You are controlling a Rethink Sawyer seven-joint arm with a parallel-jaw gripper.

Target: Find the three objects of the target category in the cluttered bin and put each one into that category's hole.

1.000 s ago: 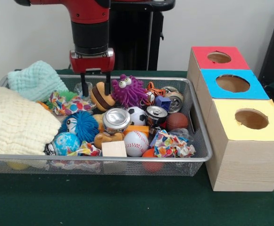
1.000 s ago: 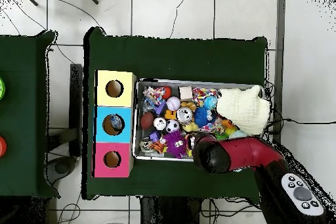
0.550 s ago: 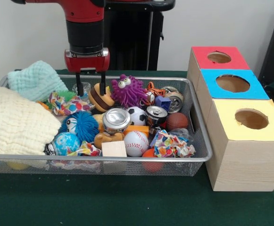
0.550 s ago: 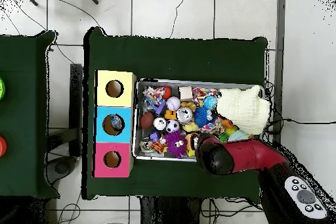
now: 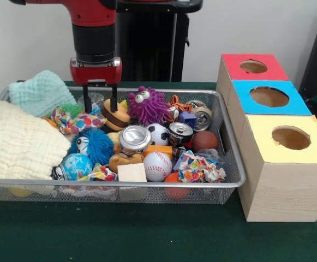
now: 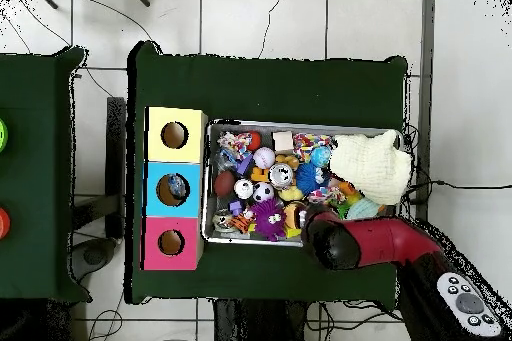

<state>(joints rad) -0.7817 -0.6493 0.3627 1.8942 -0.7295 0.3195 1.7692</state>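
gripper slides left at the hamburger end of the bin

the gripper (image 5: pixel 99 100) hangs with fingers apart and nothing between them, just above the bin's (image 5: pixel 232 164) far row. over the last second it has slid left, off the toy hamburger (image 5: pixel 116 114), which now leans just right of and below it. left of it lies the mint cloth (image 5: pixel 42 91); right of the hamburger sits the purple monster (image 5: pixel 148 105); well right stand the boxes (image 5: pixel 282 147). no grab came of that dip, so the search probably goes on.
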